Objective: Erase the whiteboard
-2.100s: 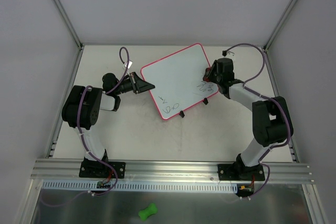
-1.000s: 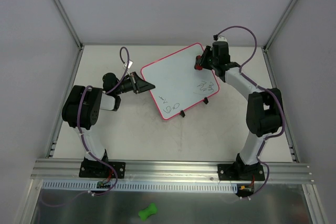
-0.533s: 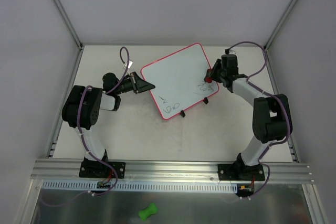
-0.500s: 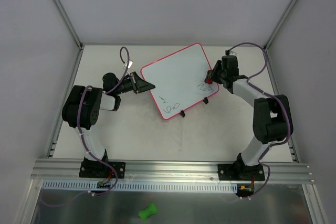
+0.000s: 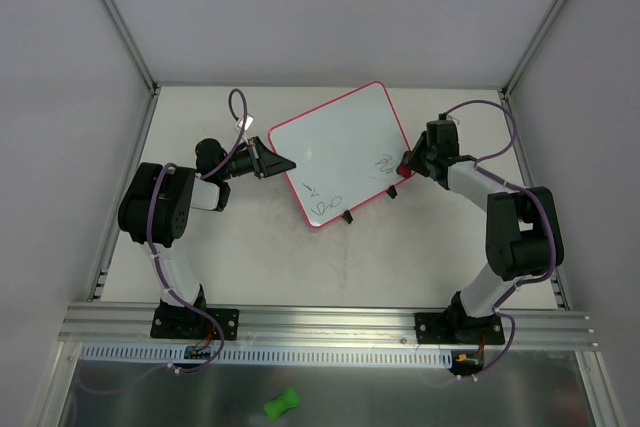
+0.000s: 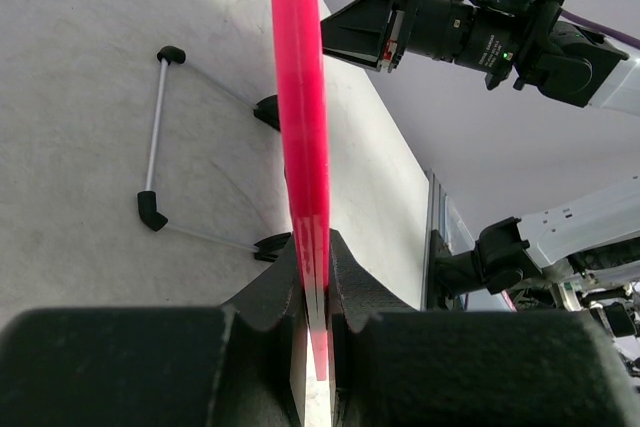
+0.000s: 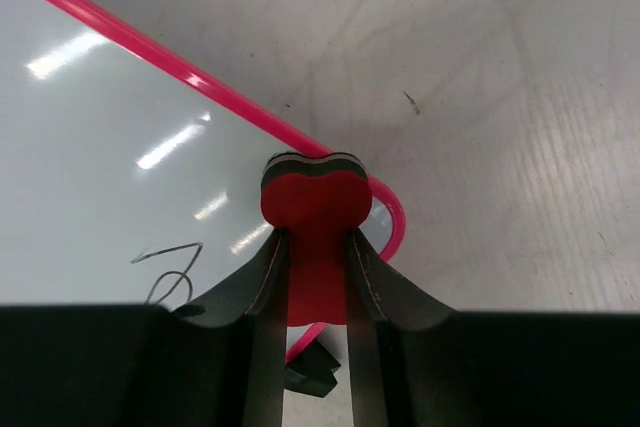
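Clamps left jaws tight on the whiteboard rim, centre of the top view, bracing it on the table against the wiping. Pinches the red eraser in closed right jaws at the board's right corner, beside unwiped scribbles.

Lab cell: aluminium frame, white panels

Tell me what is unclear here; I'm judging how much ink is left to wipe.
Top view: scribbles on the whiteboard too small to read.
Right wrist view: the right gripper cuts off the marks; the eraser hides whether it touches the board.
Left wrist view: left gripper clamps the board edge-on, face unseen.
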You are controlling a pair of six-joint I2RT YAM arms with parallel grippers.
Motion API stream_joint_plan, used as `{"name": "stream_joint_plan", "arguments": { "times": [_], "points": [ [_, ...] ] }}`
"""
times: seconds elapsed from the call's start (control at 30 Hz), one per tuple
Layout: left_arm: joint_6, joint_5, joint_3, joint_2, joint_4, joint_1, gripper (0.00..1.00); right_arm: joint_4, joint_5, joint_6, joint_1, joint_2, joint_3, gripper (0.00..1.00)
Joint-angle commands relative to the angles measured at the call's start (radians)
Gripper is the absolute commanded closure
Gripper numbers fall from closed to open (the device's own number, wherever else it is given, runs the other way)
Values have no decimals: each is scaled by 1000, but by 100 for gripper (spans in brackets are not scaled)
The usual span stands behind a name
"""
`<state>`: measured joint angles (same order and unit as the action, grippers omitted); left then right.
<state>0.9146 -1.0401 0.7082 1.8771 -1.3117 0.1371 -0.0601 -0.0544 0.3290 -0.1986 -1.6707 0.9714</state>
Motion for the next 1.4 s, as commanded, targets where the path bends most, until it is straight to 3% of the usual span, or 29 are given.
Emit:
{"name": "stream_joint_plan", "arguments": {
  "times": [0.0, 0.27, 0.73, 1.1, 1.37],
  "points": [
    [-51, -118, 5, -18, -370, 27, 100, 209, -77, -1, 4, -41, -17, 100],
    [-48, -117, 10, -12, -370, 29, 100, 233, -90, -7, 2, -32, -20, 100],
    [-46, -115, 11, -12, -370, 29, 100, -27, 21, 2, -12, -20, -89, 100],
    [-42, -121, 13, -13, -370, 29, 100, -228, 24, -119, -166, 31, -135, 100],
    [-40, -123, 14, -13, -368, 29, 100, -254, 41, -203, -281, 16, -120, 100]
  ]
}}
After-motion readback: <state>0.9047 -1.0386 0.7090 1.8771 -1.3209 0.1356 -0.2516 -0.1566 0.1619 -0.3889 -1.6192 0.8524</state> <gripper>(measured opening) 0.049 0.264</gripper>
